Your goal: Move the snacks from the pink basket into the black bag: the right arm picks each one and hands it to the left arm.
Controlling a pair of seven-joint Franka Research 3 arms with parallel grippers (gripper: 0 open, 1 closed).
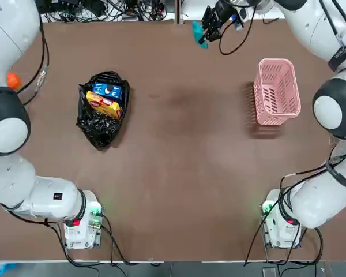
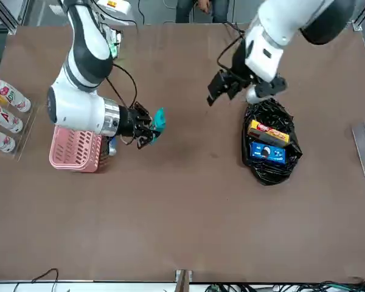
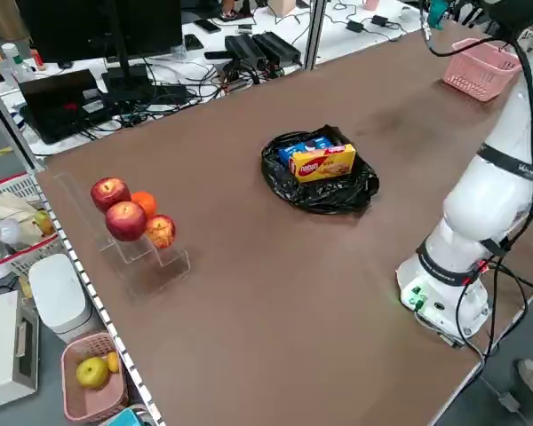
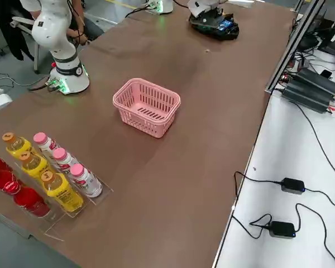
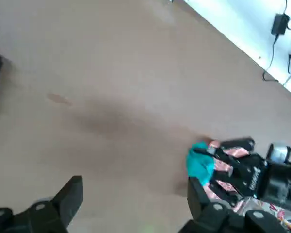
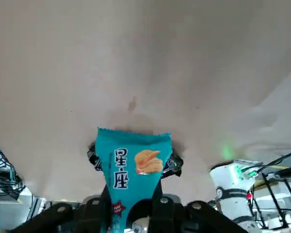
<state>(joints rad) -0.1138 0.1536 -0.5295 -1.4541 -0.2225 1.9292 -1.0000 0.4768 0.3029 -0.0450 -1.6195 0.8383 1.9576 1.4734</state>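
1. The right tool [image 2: 147, 129] is holding the teal packet [image 2: 159, 120] up in the air over the middle of the bench [image 1: 184, 173], beside the pink basket [image 1: 275, 91]. It is probably carrying it there so that the other arm can reach it for the hand-over.
2. That tool's fingers are clamping the packet by one end, so most of the wrapper [image 6: 131, 162] is sticking out free. That seems to be leaving the other tool room to take hold.
3. The left tool [image 2: 222, 88] is hanging in the air beside the black bag [image 2: 269, 159], with its fingers [image 5: 70, 196] standing wide apart and gripping nothing. It is pointing toward the packet and moving in toward it.
4. The blue packet [image 1: 107, 90] and the yellow packet [image 1: 104, 105] are lying in the open mouth of the bag, which is resting on the left half of the bench.
5. The basket is looking empty, as far as its lattice walls are letting me see, so the teal packet is likely the first one to go.
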